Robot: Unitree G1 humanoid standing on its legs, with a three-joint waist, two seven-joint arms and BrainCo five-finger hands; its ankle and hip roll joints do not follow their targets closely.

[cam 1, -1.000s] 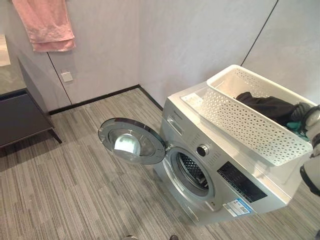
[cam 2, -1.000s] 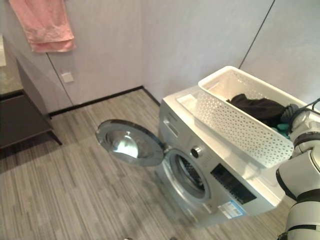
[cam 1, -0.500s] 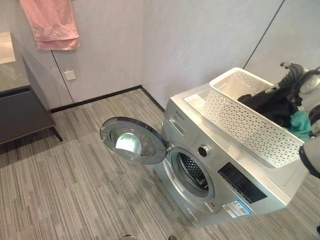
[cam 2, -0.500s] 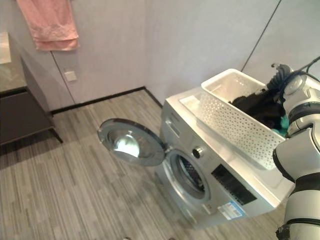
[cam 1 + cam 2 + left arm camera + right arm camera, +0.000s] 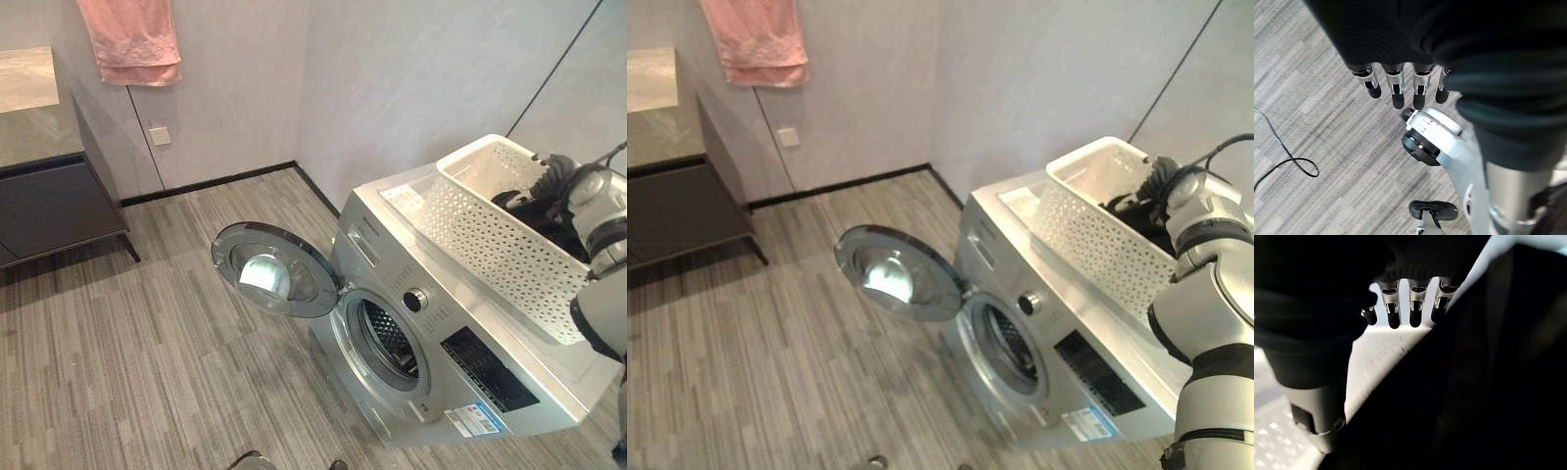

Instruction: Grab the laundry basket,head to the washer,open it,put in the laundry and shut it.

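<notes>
Left hand (image 5: 1400, 88): hanging low over the floor (image 5: 118, 352), fingers straight and relaxed, grasping nothing.
Floor: grey striped planks running from the near edge out to the walls.
Washer (image 5: 460, 333): standing on the floor at the near right, front facing the room, its round drum opening showing dark inside.
Door (image 5: 275, 270): swinging fully open to the left of the drum opening, its glass catching light, hinged at the washer's front.
Basket (image 5: 495, 240): white, perforated, sitting along the top of the washer toward its right edge, one end reaching toward the far wall.
Laundry (image 5: 1132, 208): dark cloth lying inside the basket at its right end; a bit of it is showing above the rim.
Right hand (image 5: 1162, 178): reaching into the basket over the dark laundry; in the right wrist view its fingers (image 5: 1415, 308) are pointing straight out beside the dark cloth, not curling round it, so the hand is reading as released.
Cabinet (image 5: 54, 201): dark, standing on thin legs at the far left against the wall.
Towel (image 5: 132, 39): pink, hanging on the far wall above the cabinet's right end.
Wall plate (image 5: 159, 134): small, pale, sitting on the far wall below the towel.
</notes>
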